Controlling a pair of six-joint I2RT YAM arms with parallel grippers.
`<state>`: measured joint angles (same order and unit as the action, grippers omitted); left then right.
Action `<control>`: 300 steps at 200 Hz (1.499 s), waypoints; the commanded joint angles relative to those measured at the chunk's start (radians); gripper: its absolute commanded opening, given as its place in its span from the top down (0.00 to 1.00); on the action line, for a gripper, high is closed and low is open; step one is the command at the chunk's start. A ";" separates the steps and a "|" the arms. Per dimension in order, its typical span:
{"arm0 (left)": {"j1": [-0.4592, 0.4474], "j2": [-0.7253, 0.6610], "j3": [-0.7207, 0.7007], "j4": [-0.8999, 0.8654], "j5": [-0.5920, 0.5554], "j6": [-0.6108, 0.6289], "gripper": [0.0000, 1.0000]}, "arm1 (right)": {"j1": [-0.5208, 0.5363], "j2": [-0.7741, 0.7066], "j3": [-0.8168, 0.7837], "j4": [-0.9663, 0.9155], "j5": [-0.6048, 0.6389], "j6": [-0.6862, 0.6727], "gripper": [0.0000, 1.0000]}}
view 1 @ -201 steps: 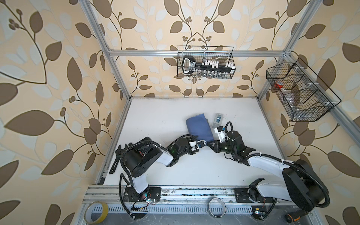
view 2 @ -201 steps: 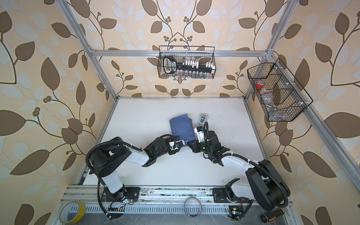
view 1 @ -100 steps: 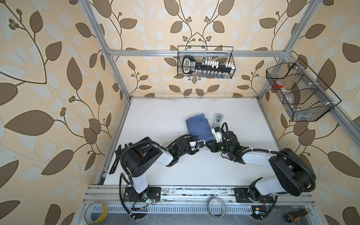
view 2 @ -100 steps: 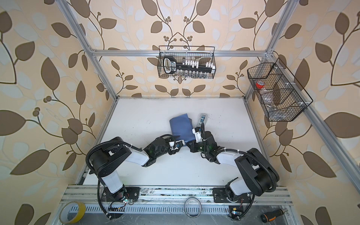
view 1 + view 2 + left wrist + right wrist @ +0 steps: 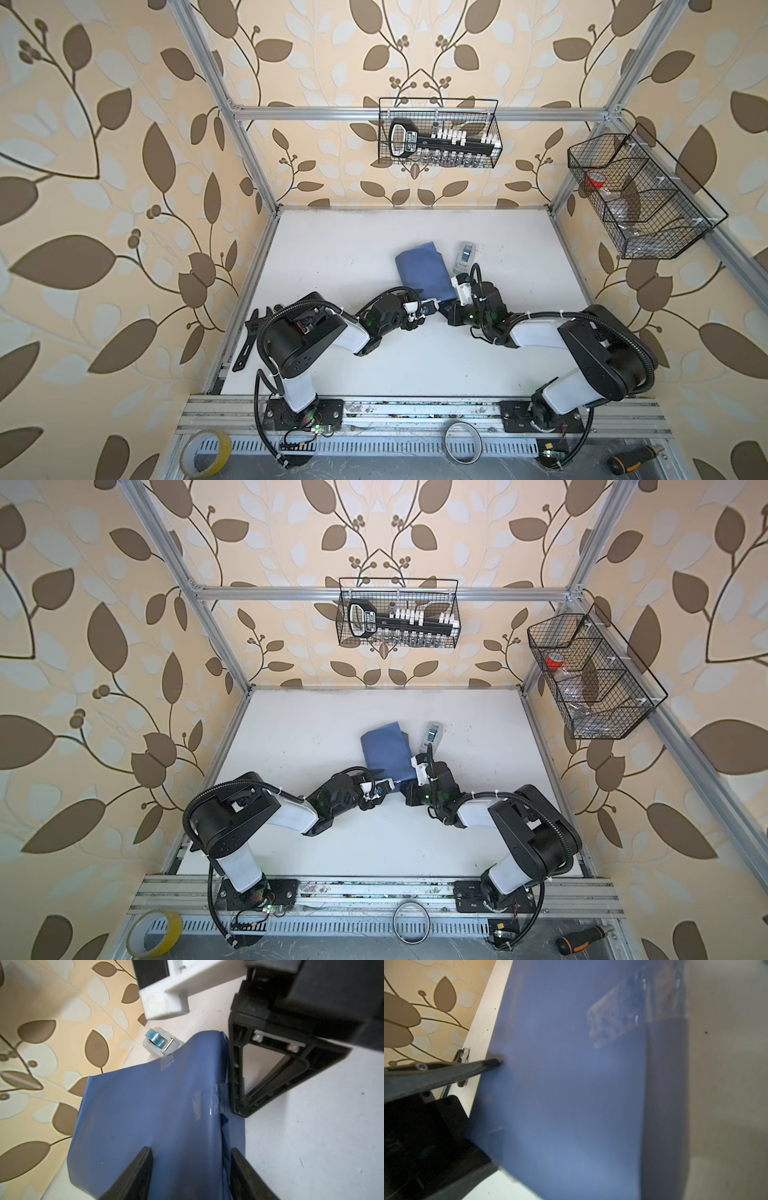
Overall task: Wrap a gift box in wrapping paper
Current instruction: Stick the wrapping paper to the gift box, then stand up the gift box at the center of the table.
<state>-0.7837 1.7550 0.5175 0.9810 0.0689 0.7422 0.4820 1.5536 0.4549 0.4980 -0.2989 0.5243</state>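
The slate-blue wrapping paper (image 5: 145,1105), gift box hidden inside, lies just beside the small clear plastic tape dispenser (image 5: 161,1044); the left gripper (image 5: 190,1150) straddles it, grip unclear, so the closed right gripper (image 5: 239,1111) should press the clear tape strip (image 5: 209,1097) flat.

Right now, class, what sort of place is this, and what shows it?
Probably a robot test cell dressed up as a room, not a home: an aluminium frame stands before leaf wallpaper, two robot arms are bolted to a rail, and wire baskets hang from the frame.
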 commanded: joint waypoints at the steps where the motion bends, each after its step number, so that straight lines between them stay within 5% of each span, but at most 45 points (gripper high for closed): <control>1: 0.004 -0.023 -0.015 -0.074 0.017 -0.015 0.36 | -0.024 -0.036 -0.029 0.011 0.016 -0.027 0.91; 43: 0.003 -0.156 0.009 -0.182 0.051 -0.093 0.20 | -0.039 -0.241 -0.068 -0.172 0.029 -0.075 0.84; 82: 0.004 -0.348 0.017 -0.283 0.066 -0.299 0.12 | -0.089 -0.448 -0.045 -0.328 0.097 -0.077 0.66; 102: 0.011 -0.447 0.020 -0.368 -0.034 -0.555 0.09 | -0.120 -0.458 -0.008 -0.332 0.128 -0.039 0.52; 122: 0.089 -0.500 0.107 -0.689 -0.163 -1.001 0.04 | -0.137 -0.342 0.099 -0.336 0.105 -0.025 0.26; 136: 0.209 -0.473 0.171 -0.876 -0.004 -1.254 0.04 | -0.149 -0.217 0.215 -0.369 0.050 -0.018 0.21; 159: 0.319 -0.358 0.197 -0.807 0.294 -1.468 0.06 | -0.151 -0.022 0.378 -0.394 -0.031 -0.004 0.11; 233: 0.326 0.004 0.478 -0.842 0.440 -1.528 0.08 | -0.125 0.249 0.542 -0.329 -0.183 0.070 0.11; 300: 0.327 0.058 0.575 -0.813 0.481 -1.545 0.09 | -0.127 0.245 0.518 -0.163 -0.294 0.186 0.19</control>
<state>-0.4503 1.8183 1.0283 0.1360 0.4908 -0.7918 0.3447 1.8027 0.9646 0.2375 -0.5007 0.6502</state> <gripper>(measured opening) 0.914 0.829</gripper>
